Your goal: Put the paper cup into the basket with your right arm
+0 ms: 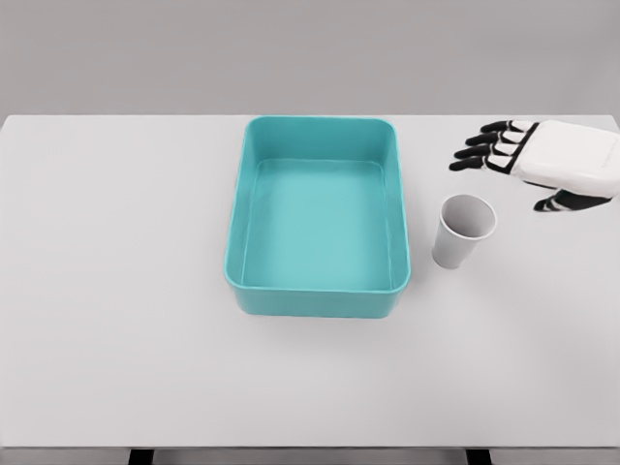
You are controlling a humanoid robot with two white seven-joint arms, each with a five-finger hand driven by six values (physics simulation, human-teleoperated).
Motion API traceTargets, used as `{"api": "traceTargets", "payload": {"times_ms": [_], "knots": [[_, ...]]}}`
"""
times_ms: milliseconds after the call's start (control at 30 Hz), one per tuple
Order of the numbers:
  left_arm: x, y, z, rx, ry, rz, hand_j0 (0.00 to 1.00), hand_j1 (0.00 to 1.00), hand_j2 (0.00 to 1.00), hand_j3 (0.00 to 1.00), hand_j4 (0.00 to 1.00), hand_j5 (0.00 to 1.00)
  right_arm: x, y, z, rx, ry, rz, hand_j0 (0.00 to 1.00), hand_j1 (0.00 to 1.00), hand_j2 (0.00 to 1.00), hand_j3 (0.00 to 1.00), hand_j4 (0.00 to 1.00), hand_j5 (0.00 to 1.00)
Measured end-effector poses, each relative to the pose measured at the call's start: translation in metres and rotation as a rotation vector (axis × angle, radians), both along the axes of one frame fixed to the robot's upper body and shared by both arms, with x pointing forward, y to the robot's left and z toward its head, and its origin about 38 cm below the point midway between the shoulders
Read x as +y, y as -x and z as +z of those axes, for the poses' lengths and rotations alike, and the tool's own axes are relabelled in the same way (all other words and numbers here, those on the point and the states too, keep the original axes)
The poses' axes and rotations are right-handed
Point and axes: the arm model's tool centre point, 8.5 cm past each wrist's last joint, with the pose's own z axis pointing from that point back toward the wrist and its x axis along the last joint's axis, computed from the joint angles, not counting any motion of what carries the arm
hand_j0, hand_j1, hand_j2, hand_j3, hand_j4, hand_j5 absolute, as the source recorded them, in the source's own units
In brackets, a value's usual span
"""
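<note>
A white paper cup (pixel 462 231) stands upright on the table just right of the teal basket (pixel 319 300), a narrow gap between them. The basket is a rectangular tub with nothing inside. My right hand (pixel 504 174) comes in from the right edge and hovers up and to the right of the cup, apart from it. Its dark fingers (pixel 481 147) are spread and point left, the thumb (pixel 562 202) hangs below the palm, and it holds nothing. The left arm does not show.
The white table (pixel 116 291) reaches from the grey back wall to the front edge at the bottom of the view. Only the basket and the cup stand on it.
</note>
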Motion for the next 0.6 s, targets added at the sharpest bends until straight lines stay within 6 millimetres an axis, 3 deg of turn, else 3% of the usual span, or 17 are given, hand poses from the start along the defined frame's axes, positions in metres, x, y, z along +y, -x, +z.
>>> {"api": "traceTargets", "payload": {"times_ms": [233, 300, 467, 600], "knots": [[0.000, 0.000, 0.000, 0.000, 0.000, 0.000, 1.00, 1.00, 1.00, 1.00, 1.00, 1.00, -0.004, 0.000, 0.000, -0.002, -0.020, -0.017, 1.00, 1.00, 1.00, 1.00, 1.00, 1.00], [0.000, 0.000, 0.000, 0.000, 0.000, 0.000, 1.00, 1.00, 1.00, 1.00, 1.00, 1.00, -0.011, 0.007, -0.021, 0.088, -0.128, -0.050, 1.00, 1.00, 1.00, 1.00, 1.00, 1.00], [0.000, 0.000, 0.000, 0.000, 0.000, 0.000, 1.00, 1.00, 1.00, 1.00, 1.00, 1.00, -0.030, 0.004, -0.020, 0.245, -0.416, -0.148, 1.00, 1.00, 1.00, 1.00, 1.00, 1.00], [0.000, 0.001, 0.000, 0.002, 0.000, 0.000, 1.00, 1.00, 1.00, 1.00, 1.00, 1.00, -0.041, 0.004, -0.038, 0.401, -0.555, -0.268, 1.00, 1.00, 1.00, 1.00, 1.00, 1.00]]}}
